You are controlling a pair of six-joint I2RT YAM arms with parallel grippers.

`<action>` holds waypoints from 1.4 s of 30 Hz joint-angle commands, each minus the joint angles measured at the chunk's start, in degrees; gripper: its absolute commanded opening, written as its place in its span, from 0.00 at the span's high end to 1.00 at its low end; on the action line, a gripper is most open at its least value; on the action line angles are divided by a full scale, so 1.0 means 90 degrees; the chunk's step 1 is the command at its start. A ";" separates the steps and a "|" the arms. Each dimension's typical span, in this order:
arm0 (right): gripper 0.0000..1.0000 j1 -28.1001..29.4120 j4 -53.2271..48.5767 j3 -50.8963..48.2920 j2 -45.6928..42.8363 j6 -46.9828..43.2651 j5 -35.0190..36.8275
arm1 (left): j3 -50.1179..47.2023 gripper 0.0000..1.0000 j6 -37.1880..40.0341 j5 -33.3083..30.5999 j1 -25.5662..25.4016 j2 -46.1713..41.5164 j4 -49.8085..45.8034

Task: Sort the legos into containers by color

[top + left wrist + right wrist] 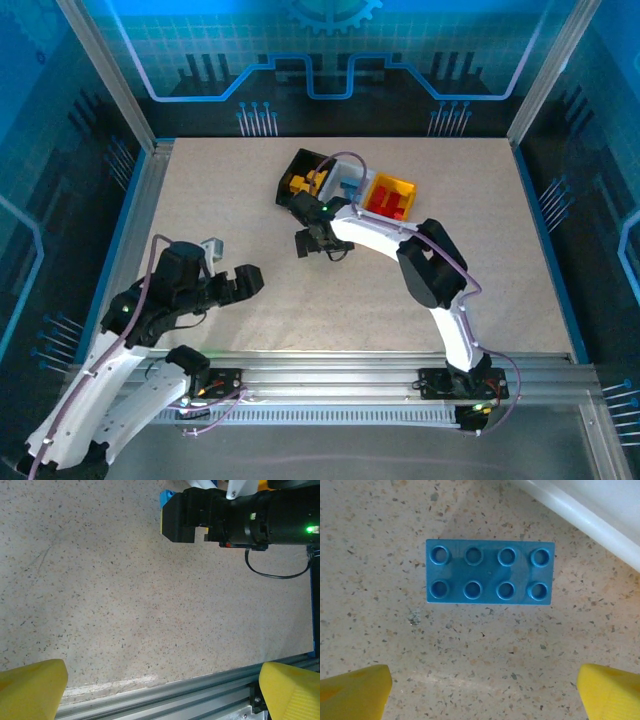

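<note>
A blue lego (490,578) with eight studs lies flat on the table, studs up, beside the white container's rim (580,515). My right gripper (482,692) hovers over the table just short of it, open, yellow fingertips (352,692) wide apart and empty. From above, the right gripper (318,243) hangs just in front of the three containers: black (297,165) with yellow legos (300,183), white (352,172) with blue pieces, yellow (412,186) with red legos (392,203). My left gripper (248,282) is open and empty over bare table, and the left gripper (160,692) sees the right arm's black head (200,515) and a blue lego corner (166,496).
An aluminium rail (175,692) runs along the table's near edge. Metal frame posts (110,75) and blue side walls enclose the table. A cable (275,572) loops from the right arm.
</note>
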 commanded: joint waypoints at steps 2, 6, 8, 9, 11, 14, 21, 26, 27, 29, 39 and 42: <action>0.04 -0.0141 -0.0180 0.0408 0.0413 0.0104 0.0007 | -0.0157 0.01 0.0173 0.0080 0.0044 -0.0055 -0.0287; 0.05 -0.0220 -0.0296 0.0782 0.0822 0.0040 -0.0070 | -0.0199 0.01 0.0313 0.0050 0.0042 -0.0027 -0.0230; 0.06 -0.0271 -0.0320 0.0861 0.0925 0.0095 -0.0104 | -0.0183 0.01 0.0336 0.0043 0.0046 0.0020 -0.0225; 0.07 -0.0298 -0.0256 0.0850 0.0957 0.0110 -0.0138 | -0.0168 0.01 0.0345 0.0054 0.0049 0.0050 -0.0216; 0.07 -0.0342 -0.0189 0.0875 0.1038 0.0101 -0.0174 | -0.0140 0.01 0.0378 0.0054 0.0051 0.0110 -0.0208; 0.07 -0.0425 -0.0247 0.1013 0.1240 0.0109 -0.0209 | -0.0129 0.01 0.0452 0.0016 0.0055 0.0156 -0.0215; 0.08 -0.0573 -0.0271 0.1294 0.1523 0.0019 -0.0325 | -0.0138 0.01 0.0558 -0.0004 0.0085 0.0261 -0.0171; 0.09 -0.0611 -0.0409 0.1625 0.1780 -0.0062 -0.0324 | -0.0158 0.01 0.0580 0.0026 0.0127 0.0378 -0.0083; 0.10 -0.0625 -0.0418 0.1674 0.1806 -0.0062 -0.0312 | -0.0153 0.01 0.0588 0.0034 0.0130 0.0402 -0.0072; 0.10 -0.0629 -0.0430 0.1728 0.1824 -0.0062 -0.0260 | -0.0148 0.01 0.0589 0.0044 0.0139 0.0442 -0.0047; 0.11 -0.0648 -0.0486 0.1944 0.1788 -0.0168 0.0110 | -0.0215 0.01 0.0562 0.0088 0.0194 0.0453 -0.0006; 0.11 -0.0648 -0.0472 0.1946 0.1711 -0.0168 0.0141 | -0.0217 0.01 0.0590 0.0093 0.0210 0.0462 0.0009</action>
